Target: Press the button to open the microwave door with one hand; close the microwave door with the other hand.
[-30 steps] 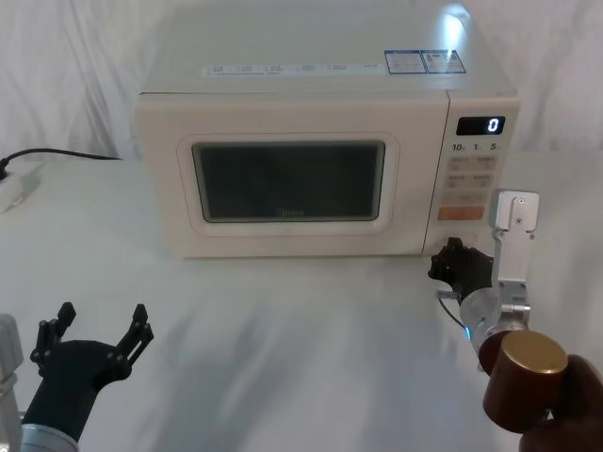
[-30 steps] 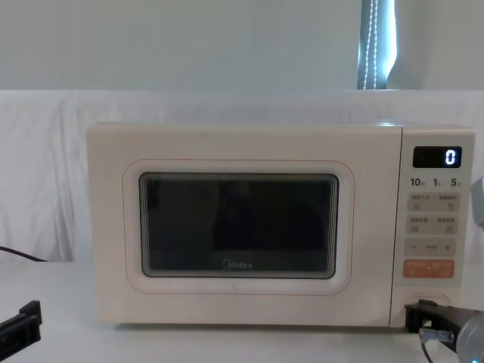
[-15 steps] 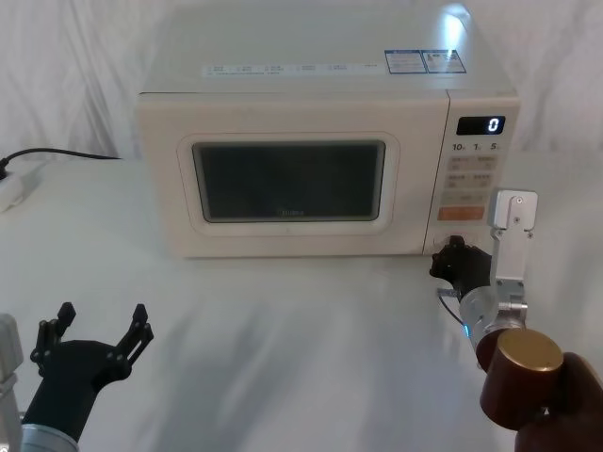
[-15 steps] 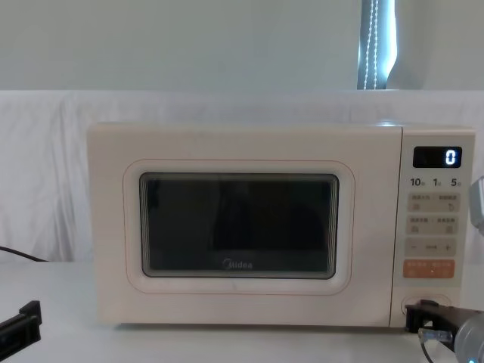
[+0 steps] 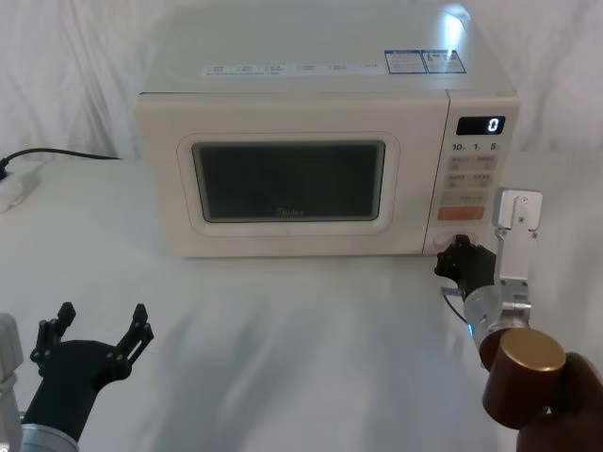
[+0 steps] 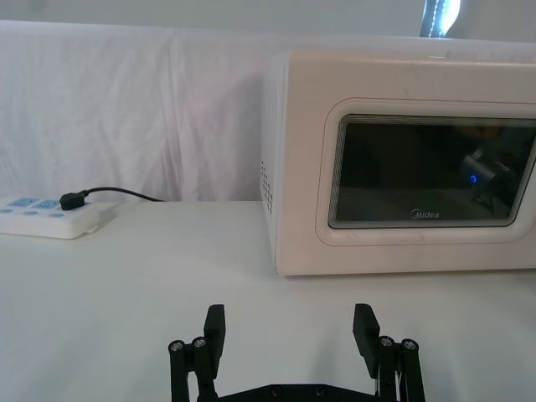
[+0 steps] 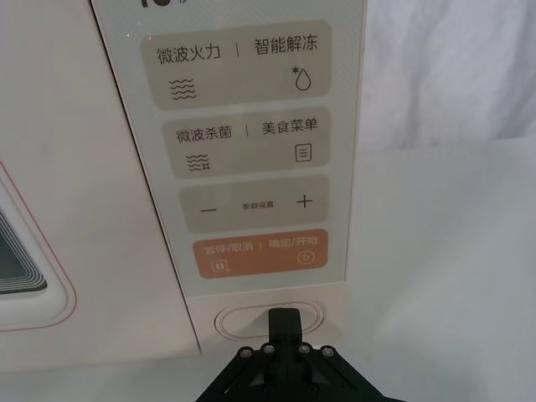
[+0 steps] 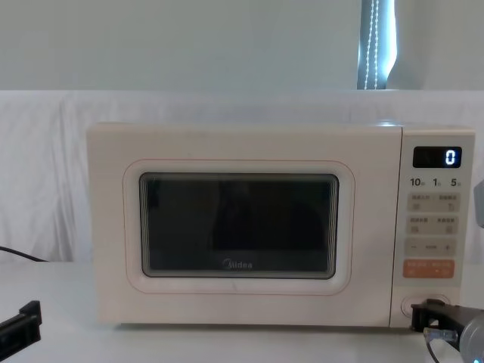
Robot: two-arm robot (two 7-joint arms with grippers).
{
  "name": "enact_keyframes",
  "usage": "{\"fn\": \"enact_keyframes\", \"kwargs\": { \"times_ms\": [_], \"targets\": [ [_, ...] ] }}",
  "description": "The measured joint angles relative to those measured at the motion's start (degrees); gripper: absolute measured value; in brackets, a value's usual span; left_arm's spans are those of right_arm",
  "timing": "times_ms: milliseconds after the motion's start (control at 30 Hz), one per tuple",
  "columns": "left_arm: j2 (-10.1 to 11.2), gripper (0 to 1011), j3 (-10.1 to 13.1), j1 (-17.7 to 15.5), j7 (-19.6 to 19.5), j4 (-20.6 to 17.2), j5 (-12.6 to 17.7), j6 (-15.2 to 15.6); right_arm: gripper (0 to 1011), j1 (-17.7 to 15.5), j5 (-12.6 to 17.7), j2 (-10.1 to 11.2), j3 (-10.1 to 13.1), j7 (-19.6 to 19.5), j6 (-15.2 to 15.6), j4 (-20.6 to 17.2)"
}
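Note:
The microwave door (image 5: 287, 184) (image 8: 238, 227) (image 6: 427, 176) is closed flush with the cream body. Low on the control panel is the wide pill-shaped button (image 7: 243, 321) (image 8: 409, 306). My right gripper (image 7: 283, 322) (image 5: 459, 254) (image 8: 427, 311) is shut, its joined fingertips at the button's middle; whether they touch it I cannot tell. In the head view the gripper covers most of the button. Near the table's front left, well short of the microwave, my left gripper (image 5: 99, 330) (image 6: 289, 322) is open and holds nothing.
An orange key (image 7: 260, 255) sits just above the button, with pale keys higher up. A white power strip (image 6: 46, 219) with a black cable (image 5: 57, 153) lies at the far left. White cloth covers the table and the back wall.
My right gripper has shifted slightly right and closer to the panel's bottom corner. The door stays closed, and the left arm has not moved.

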Motion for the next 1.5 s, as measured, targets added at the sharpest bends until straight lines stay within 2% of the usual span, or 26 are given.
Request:
{"fn": "enact_keyframes", "kwargs": {
  "times_ms": [833,1267,1500],
  "targets": [
    [0.0,1001,0.0,0.0,0.0,0.0,0.0,0.0,0,2.0,-1.9,-0.6,0.1,-1.1,-1.2,3.0],
    [0.0,1001,0.0,0.0,0.0,0.0,0.0,0.0,0,5.7,-2.3,-0.7,0.6,-1.4,-2.9,8.3],
    [0.0,1001,0.0,0.0,0.0,0.0,0.0,0.0,0,6.2,-2.3,-0.5,0.7,-1.1,-3.4,9.2]
  ]
}}
